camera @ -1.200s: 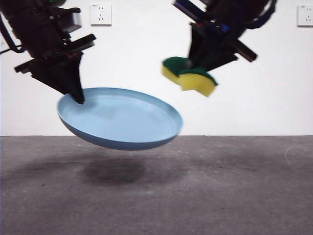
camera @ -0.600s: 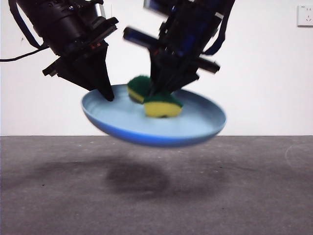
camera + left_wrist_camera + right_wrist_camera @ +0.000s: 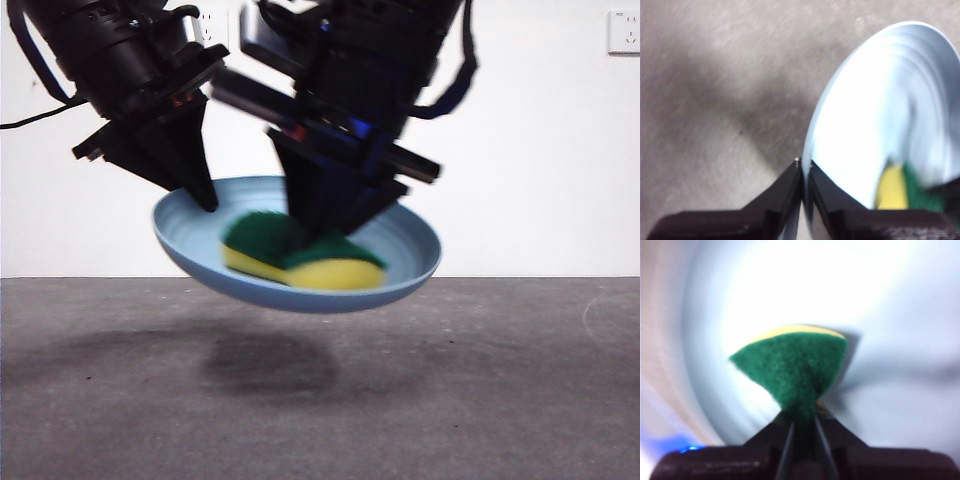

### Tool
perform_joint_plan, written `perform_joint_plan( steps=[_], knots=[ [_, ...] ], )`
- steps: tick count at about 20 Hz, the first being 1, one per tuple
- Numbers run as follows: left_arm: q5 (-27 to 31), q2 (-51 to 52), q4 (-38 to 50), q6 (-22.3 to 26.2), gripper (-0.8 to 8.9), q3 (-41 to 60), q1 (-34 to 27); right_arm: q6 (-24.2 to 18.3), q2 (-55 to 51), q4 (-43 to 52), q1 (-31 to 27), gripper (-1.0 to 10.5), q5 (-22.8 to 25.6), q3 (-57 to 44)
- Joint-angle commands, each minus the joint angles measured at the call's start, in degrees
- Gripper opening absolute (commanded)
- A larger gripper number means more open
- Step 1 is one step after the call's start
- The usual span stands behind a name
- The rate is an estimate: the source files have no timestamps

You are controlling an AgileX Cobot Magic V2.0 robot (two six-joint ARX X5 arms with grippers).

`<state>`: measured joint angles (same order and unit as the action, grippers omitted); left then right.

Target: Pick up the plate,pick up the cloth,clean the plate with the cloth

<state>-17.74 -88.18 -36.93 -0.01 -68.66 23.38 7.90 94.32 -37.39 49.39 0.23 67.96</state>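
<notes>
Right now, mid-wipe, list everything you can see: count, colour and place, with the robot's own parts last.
plate: one, light blue, held tilted in the air above the table.
sponge: one, yellow with a green scouring face, inside the plate against its surface.
table: one, grey, below the plate, carrying the plate's shadow.
wall sockets: two, white, on the white back wall, one mostly hidden behind the arms.
left gripper: one, black, jaws pinched on the plate's rim.
right gripper: one, black, jaws clamped on the sponge, reaching down into the plate.
</notes>
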Motion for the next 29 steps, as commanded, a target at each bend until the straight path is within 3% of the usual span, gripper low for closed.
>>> perform_joint_plan(
  steps=[1,3,5,7,14,17,21,24,29],
  knots=[
    [-3.74,0.09,-1.20,0.26,-0.08,-0.17,-0.33,-0.33,0.92,-2.62,-1.09,-0.2,13.68,-0.07],
    [-6.86,0.09,-1.73,0.28,-0.08,-0.17,-0.33,-0.22,0.92,-0.61,-1.99,-0.2,21.44,-0.07],
    [-10.08,0.09,-1.66,0.26,-0.08,-0.17,-0.24,0.04,0.92,4.44,-3.04,-0.2,20.79,-0.07],
    [-11.87,0.09,-1.53,0.26,-0.08,-0.17,-0.22,0.52,0.92,9.25,-3.78,-0.2,17.07,-0.07],
    [-12.55,0.09,0.00,0.24,-0.08,-0.17,-0.26,3.02,0.92,19.37,-2.69,-0.2,-2.97,-0.07],
    [-12.41,0.09,2.86,-0.39,-0.08,-0.17,-0.90,2.97,0.92,17.79,0.17,-0.2,-6.43,-0.07],
    [-12.46,0.09,4.79,-1.73,-0.08,-0.17,-2.23,1.07,0.92,9.33,3.32,-0.2,-6.08,-0.07],
    [-12.55,0.09,4.24,-1.68,-0.08,-0.17,-3.21,-0.48,0.92,1.55,3.56,-0.2,-2.23,-0.07],
    [-12.79,0.09,-0.50,0.50,-0.08,-0.17,-3.61,-1.97,0.92,-2.89,1.68,-0.2,21.57,-0.07]
  ],
)
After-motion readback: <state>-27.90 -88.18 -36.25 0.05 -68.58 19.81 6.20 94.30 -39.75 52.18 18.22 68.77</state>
